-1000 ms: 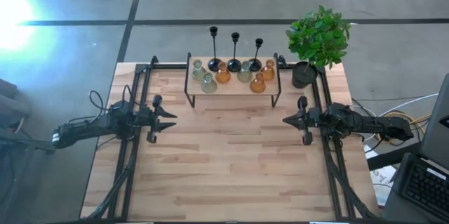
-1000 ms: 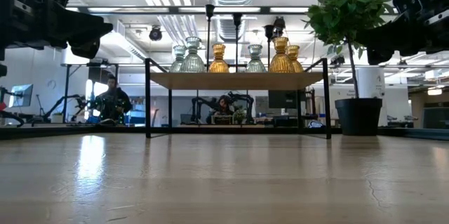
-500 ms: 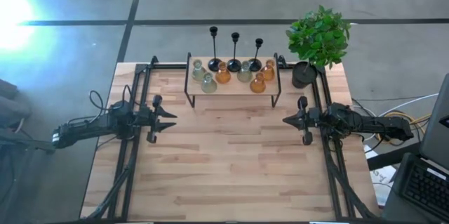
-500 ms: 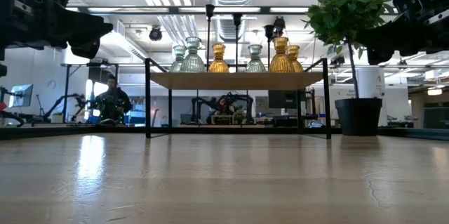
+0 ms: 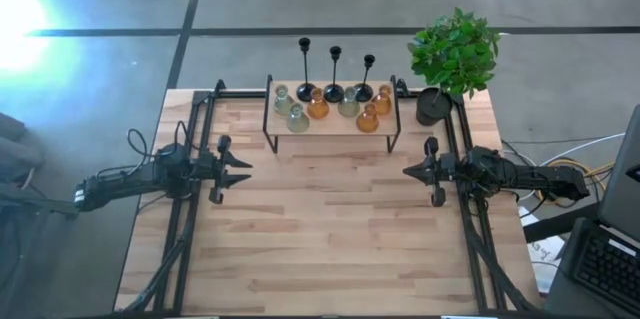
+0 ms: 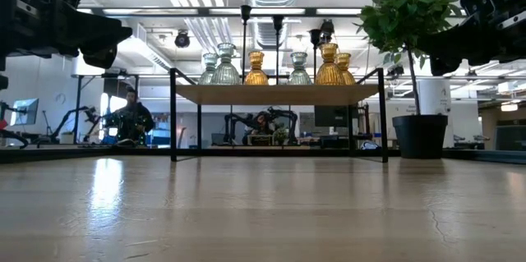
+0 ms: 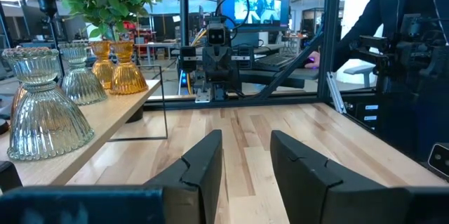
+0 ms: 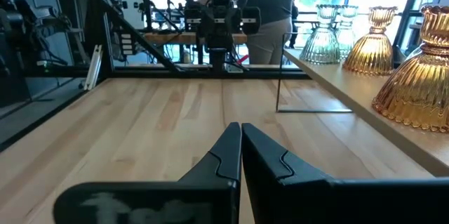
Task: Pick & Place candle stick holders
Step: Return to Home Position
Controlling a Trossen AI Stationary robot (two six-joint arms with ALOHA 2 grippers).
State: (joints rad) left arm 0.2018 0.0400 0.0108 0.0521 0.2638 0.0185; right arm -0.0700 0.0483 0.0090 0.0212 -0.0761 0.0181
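Count on shelf [image 5: 335, 126], upper centre of the high view: 3 black candlesticks [image 5: 334, 87], 3 pale green glass holders [image 5: 297, 117], 3 amber glass holders [image 5: 368, 119]. Also 1 potted plant [image 5: 455, 49] at upper right, just beside the shelf's right end.

Candlesticks stood in a row along the shelf's far edge. In the low view they were upright, long axis vertical, stems rising above the glass. Glass holders stood upright in front of them, mouths up, green toward frame left and amber toward frame right, mixed in the middle.

Left gripper [image 5: 246, 170] sat at the left edge of the table [image 5: 320, 229], mid-height in the frame. Its fingers [image 7: 203, 168] were parted by a clear gap and held nothing. Right gripper [image 5: 406, 171] sat opposite at the right edge, its fingers [image 8: 224, 155] pressed together, empty. Both were well apart from the shelf.
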